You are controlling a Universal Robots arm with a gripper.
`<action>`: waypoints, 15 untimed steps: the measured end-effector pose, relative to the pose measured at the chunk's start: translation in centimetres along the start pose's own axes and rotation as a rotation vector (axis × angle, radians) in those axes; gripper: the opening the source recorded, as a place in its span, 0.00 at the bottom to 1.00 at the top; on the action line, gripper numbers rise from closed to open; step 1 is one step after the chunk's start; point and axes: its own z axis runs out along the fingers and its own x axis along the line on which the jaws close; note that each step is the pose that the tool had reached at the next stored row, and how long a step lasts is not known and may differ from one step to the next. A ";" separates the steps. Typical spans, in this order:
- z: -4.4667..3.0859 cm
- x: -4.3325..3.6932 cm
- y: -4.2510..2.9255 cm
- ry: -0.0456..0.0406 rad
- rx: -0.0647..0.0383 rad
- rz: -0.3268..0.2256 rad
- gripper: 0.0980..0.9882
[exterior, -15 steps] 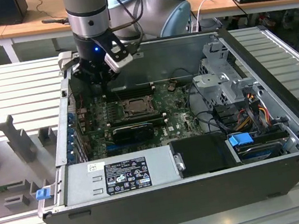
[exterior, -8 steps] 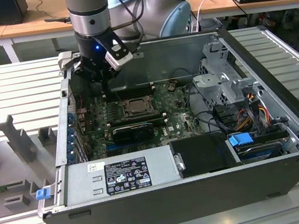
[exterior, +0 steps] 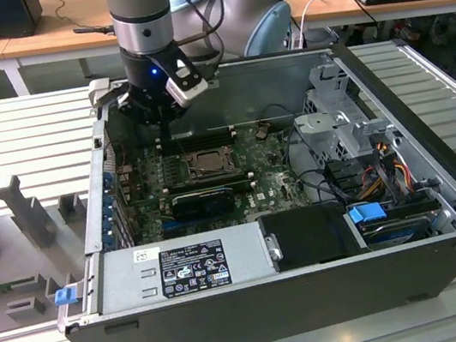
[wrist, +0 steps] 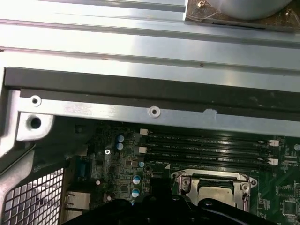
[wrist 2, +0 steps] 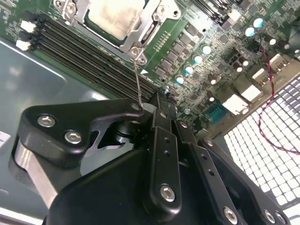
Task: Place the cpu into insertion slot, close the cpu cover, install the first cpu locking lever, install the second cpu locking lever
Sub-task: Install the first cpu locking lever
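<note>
The cpu (wrist 2: 112, 16) lies flat in the insertion slot (exterior: 201, 165), its pale face showing through the window of the cpu cover (wrist 2: 150, 28), which is down over it. A thin metal locking lever (wrist 2: 137, 79) runs from the socket corner up to my gripper (wrist 2: 159, 101). The black fingers are shut together on the lever's free end. In the exterior view my gripper (exterior: 166, 137) hangs just behind the socket, towards the case's back wall. The first wrist view shows the cpu (wrist: 216, 193) under the cover frame (wrist: 243, 186).
Long memory slots (wrist 2: 89, 51) run beside the socket. A black finned card (exterior: 205, 199) lies in front of it, then the power supply (exterior: 183, 269). A drive cage (exterior: 331, 111) and cables (exterior: 384, 168) fill the exterior view's right. The case wall (wrist: 140, 112) is close behind.
</note>
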 end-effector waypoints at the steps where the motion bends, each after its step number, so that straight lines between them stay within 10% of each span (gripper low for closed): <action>1: 0.00 -0.10 -0.01 0.0000 0.000 0.001 0.01; 15: 0.05 -2.03 -0.17 -0.0004 0.002 0.006 0.01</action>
